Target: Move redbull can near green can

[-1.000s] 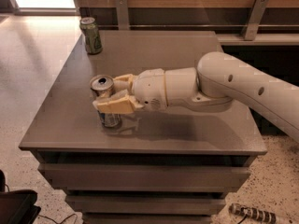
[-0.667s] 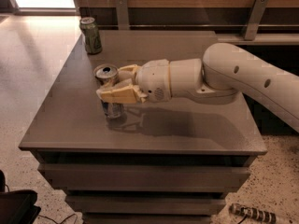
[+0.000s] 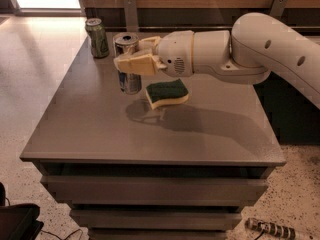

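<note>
The redbull can (image 3: 127,64) is a tall slim silver can with blue patches and a shiny open top. My gripper (image 3: 134,59) is shut on it around its upper half and holds it upright, just above the grey table (image 3: 100,129). The green can (image 3: 97,37) stands upright at the table's far left corner, a short way left of and behind the redbull can. My white arm reaches in from the right.
A green and yellow sponge (image 3: 167,93) lies on the table just right of the redbull can, under my wrist. A wooden wall with metal brackets runs behind the table. The floor drops off to the left.
My gripper has carried the redbull can up and toward the back of the table, closer to the green can. The sponge, hidden under my arm before, now shows.
</note>
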Controlling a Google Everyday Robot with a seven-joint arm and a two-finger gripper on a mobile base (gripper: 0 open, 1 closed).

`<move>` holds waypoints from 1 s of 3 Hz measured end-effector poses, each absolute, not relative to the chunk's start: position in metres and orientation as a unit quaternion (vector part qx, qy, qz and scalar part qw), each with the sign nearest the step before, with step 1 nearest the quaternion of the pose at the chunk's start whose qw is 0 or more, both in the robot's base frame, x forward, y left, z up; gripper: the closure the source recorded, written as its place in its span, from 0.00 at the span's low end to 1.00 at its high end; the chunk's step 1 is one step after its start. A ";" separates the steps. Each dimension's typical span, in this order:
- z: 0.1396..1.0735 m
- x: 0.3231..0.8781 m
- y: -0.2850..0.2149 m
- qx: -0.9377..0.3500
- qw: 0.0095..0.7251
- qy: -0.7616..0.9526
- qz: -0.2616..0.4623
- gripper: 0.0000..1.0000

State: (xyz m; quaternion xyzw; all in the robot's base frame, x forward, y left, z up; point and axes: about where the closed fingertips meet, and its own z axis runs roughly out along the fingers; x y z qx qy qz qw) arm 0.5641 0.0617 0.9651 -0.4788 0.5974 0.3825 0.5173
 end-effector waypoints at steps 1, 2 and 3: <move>0.986 0.604 0.048 -0.467 0.536 0.607 0.354 1.00; 1.004 0.645 0.040 -0.453 0.557 0.618 0.321 1.00; 1.011 0.685 0.042 -0.440 0.567 0.625 0.307 1.00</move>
